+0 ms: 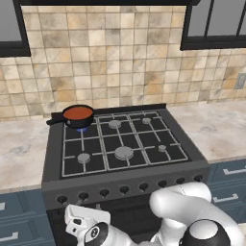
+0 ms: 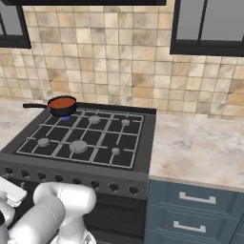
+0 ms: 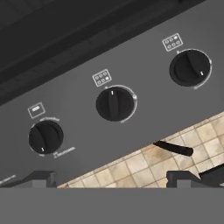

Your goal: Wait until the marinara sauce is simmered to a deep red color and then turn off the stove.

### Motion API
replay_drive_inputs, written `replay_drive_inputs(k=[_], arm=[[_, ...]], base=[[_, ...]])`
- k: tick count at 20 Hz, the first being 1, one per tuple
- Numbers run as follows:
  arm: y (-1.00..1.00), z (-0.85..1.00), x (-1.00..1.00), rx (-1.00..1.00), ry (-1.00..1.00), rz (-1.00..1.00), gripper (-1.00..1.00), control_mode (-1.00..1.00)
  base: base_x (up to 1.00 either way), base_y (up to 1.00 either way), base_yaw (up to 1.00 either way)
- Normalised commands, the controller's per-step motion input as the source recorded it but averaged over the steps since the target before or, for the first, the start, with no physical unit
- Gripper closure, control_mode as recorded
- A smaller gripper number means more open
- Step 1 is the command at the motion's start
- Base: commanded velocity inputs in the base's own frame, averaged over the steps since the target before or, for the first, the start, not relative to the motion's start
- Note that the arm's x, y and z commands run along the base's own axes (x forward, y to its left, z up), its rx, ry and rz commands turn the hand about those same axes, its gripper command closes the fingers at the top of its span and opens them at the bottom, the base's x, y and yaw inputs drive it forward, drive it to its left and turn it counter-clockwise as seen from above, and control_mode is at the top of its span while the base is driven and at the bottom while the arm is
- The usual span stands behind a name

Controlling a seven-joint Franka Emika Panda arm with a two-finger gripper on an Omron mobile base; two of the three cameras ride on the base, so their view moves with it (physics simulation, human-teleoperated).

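The marinara sauce is a smooth orange-red disc in a small black saucepan on the back left burner of the stove. A blue flame shows under the pan. My gripper is low in front of the stove's front panel, open, with nothing between its fingertips. The hand view has three dark knobs: a left one, a middle one straight ahead, and a right one with its mark turned aside.
Marble counters flank the stove, with blue-grey drawers beneath. A row of small knobs runs along the stove's front. My white arm stands close before the oven. Beige wall tiles show beyond the panel.
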Motion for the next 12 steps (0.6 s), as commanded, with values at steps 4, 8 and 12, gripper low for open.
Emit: replay_drive_inputs(k=[4, 8, 12], arm=[[-0.03, -0.15, 0.37, 0.00, 0.00, 0.01, -1.00, -1.00], [0.00, -0.12, 0.07, 0.00, 0.00, 0.01, -1.00, -1.00], [0.00, -0.08, 0.02, 0.00, 0.00, 0.01, -1.00, -1.00]], base=[[0.00, 0.00, 0.00], [0.00, 0.00, 0.00], [0.00, 0.00, 0.00]])
